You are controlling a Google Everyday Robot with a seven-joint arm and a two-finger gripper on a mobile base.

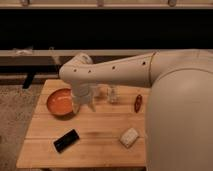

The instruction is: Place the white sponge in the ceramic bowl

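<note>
The white sponge (129,137) lies flat on the wooden table (100,125), near the front right, partly next to the arm's big pale body. The ceramic bowl (60,102), orange and round, sits at the table's back left and looks empty. My gripper (84,103) hangs down from the pale arm just right of the bowl, over its right rim. It is far from the sponge, which lies to its front right. Nothing shows in the gripper.
A black phone (66,140) lies at the front left of the table. A pale clear cup (113,94) stands at the back middle, and a small reddish-brown object (138,103) lies to its right. A dark shelf runs behind the table.
</note>
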